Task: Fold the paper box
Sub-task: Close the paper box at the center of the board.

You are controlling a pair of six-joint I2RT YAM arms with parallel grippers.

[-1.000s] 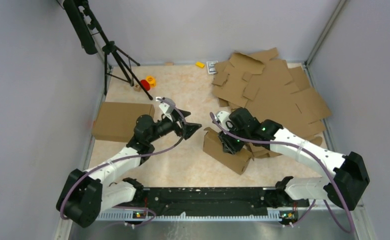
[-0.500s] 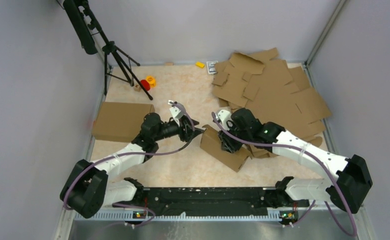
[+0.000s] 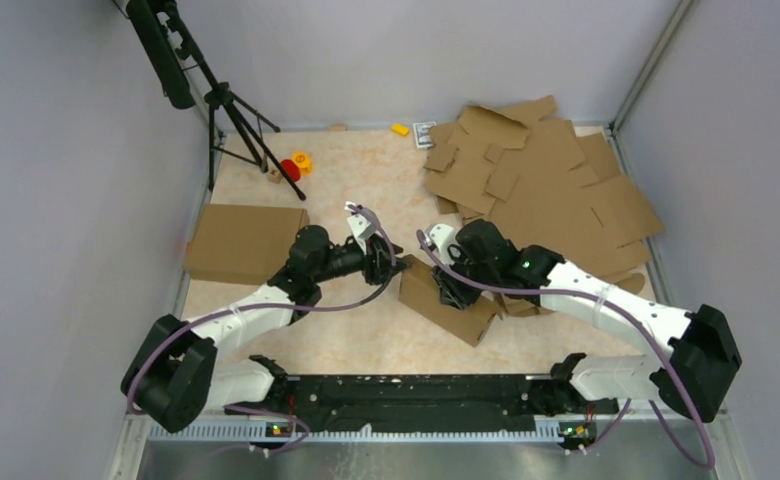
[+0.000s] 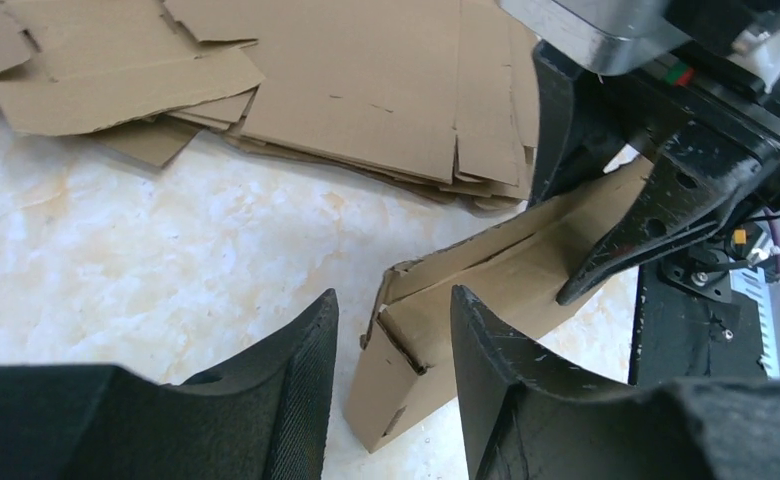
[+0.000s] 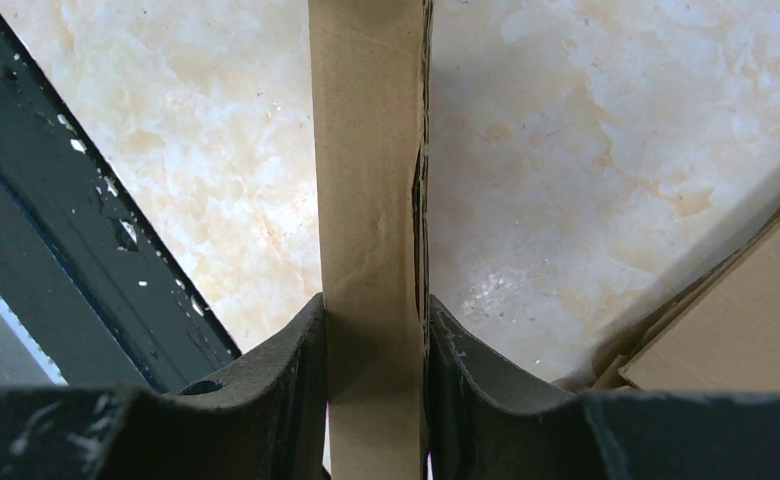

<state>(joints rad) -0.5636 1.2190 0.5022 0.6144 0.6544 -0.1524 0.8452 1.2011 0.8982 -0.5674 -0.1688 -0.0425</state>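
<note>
The paper box is a half-formed brown cardboard tray lying at an angle in the middle of the table. My right gripper is shut on one long wall of it; in the right wrist view the wall stands upright, pinched at my right gripper. My left gripper sits at the box's left end. In the left wrist view the end corner of the box shows between the fingers of my left gripper, with a gap to the left finger. The jaws stand partly open.
A heap of flat cardboard blanks covers the far right. A folded brown box lies at the left edge. A tripod stands far left beside a red item and a yellow item.
My left gripper has moved right to the box's left end and narrowed its jaws from wide open. The right gripper and box have shifted slightly left.
</note>
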